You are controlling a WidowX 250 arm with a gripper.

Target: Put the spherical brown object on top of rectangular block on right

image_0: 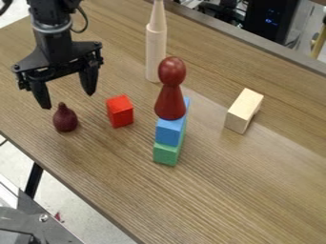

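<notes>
Grey metal gear (pixel 32 224) shows at half past seven, past the near edge of the brown wood-grain table (pixel 242 195). Taking the picture's middle as the clock's centre, a green block (pixel 166 155) lies at six, with a blue block (pixel 168 132) on top of it. A reddish-brown figure (pixel 170 102), cone-bodied with a rounded head, stands upright on the blue one.

The round, dark brown object (pixel 66 119) sits on the table at nine, its pointed stem up. Between it and the stack, toward half past nine, is a red block (pixel 120 111). The pale rectangular block (pixel 243 112) lies near three, with its top bare.

Close above the round object, toward ten, hangs the black gripper (pixel 67 99), its fingers (pixel 89 81) spread wide and holding nothing. Farther off, a pale wooden spire (pixel 156 50) stands at twelve. Beyond the table's far edge, toward half past one, is black equipment (pixel 270 19).
</notes>
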